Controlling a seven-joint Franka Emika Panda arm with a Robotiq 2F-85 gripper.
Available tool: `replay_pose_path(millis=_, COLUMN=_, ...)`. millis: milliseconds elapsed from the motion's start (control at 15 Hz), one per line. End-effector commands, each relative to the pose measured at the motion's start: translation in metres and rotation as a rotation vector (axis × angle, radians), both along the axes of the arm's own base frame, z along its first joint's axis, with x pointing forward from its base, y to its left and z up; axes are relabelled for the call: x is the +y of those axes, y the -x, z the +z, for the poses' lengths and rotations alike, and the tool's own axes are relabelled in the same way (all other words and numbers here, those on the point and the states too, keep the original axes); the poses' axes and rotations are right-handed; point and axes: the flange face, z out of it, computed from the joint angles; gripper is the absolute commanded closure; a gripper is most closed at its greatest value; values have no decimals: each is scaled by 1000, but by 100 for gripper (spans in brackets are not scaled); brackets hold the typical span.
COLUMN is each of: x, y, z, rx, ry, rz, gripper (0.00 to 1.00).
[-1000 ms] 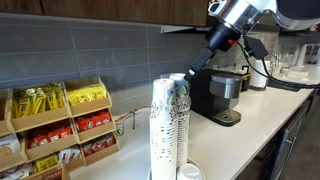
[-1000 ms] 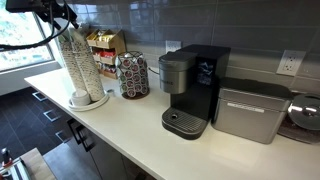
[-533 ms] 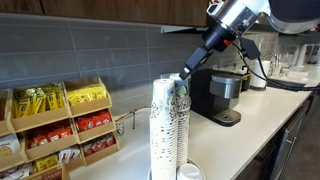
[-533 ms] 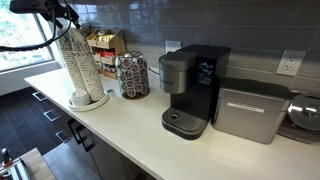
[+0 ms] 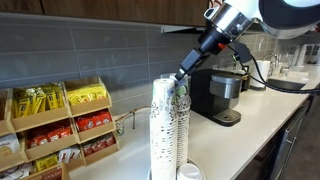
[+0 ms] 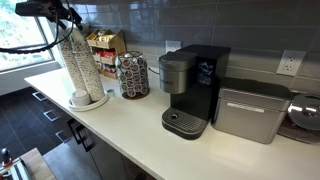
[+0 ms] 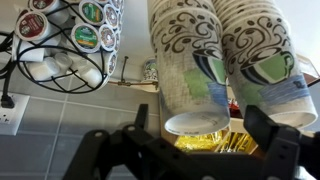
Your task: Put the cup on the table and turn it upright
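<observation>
Two tall stacks of upside-down white paper cups with a green pattern point(image 5: 170, 125) stand on the off-white table point(image 5: 250, 115); they also show in an exterior view point(image 6: 78, 65). My gripper point(image 5: 181, 78) hangs at the top of the stacks, as an exterior view point(image 6: 68, 22) also shows. In the wrist view my gripper point(image 7: 200, 130) is open. The topmost cup point(image 7: 192, 95) of one stack lies between the jaws with a gap on each side. A small cup stands apart from the stacks.
A black coffee machine point(image 6: 192, 88) stands mid-counter, with a silver appliance point(image 6: 247, 112) beside it. A wire pod carousel point(image 6: 133, 75) and a wooden snack rack point(image 5: 60, 125) stand close to the stacks. The stacks rest on a white plate point(image 6: 88, 100). The grey tiled wall is behind.
My gripper has moved sideways toward the top of the cup stacks. The stacks and everything else have stayed put.
</observation>
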Motion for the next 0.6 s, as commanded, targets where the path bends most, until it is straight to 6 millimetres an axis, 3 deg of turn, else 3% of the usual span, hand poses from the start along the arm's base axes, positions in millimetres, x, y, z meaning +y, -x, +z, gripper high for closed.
replay_pose_path(millis=0, x=1, y=-2, z=-7, rx=0, ry=-40, rz=-14, gripper=29)
replay_pose_path(millis=67, x=1, y=-3, z=-7, rx=0, ry=-44, rz=-17, gripper=32)
replay_pose_path(millis=200, x=1, y=-3, z=-8, rx=2, ry=-50, rz=-22, gripper=49)
replay_pose_path(millis=333, x=1, y=-4, z=-7, rx=4, ry=-55, rz=-29, gripper=61)
replay_pose_path(millis=533, x=1, y=-1, z=-2, rx=-4, ry=-75, rz=-27, gripper=61)
